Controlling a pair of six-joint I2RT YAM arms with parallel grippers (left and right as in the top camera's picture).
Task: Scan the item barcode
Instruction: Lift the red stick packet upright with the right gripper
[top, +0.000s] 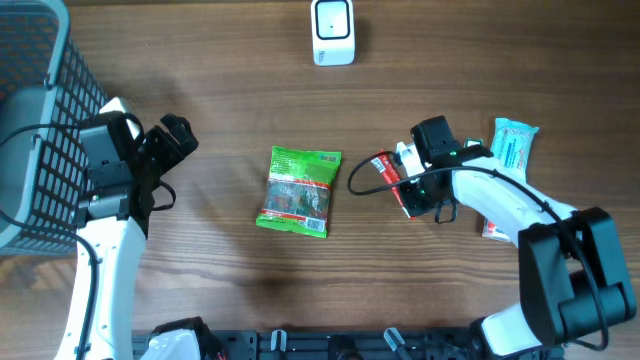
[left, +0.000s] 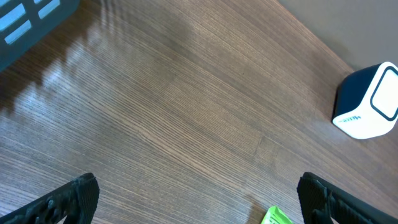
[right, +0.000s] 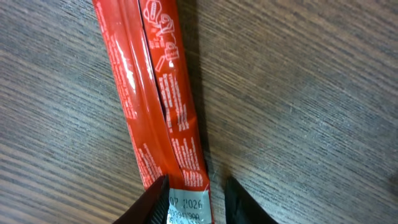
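Note:
A red packet (right: 158, 93) lies lengthwise on the wooden table, with a white date label at its near end. My right gripper (right: 196, 199) is part open at that near end: the left finger overlaps the wrapper, and a thin shadowed strip shows beside the right finger. From overhead, the red packet (top: 386, 170) sticks out to the left of the right gripper (top: 408, 186). The white barcode scanner (top: 332, 32) stands at the table's far edge, also visible as the scanner (left: 367, 102) in the left wrist view. My left gripper (left: 199, 202) hangs wide open over bare wood.
A green snack bag (top: 298, 192) lies mid-table; a corner of the green bag (left: 277, 216) shows by my left gripper. A grey mesh basket (top: 30, 120) fills the far left. A light blue packet (top: 515, 145) and another small packet (top: 494, 229) lie at the right.

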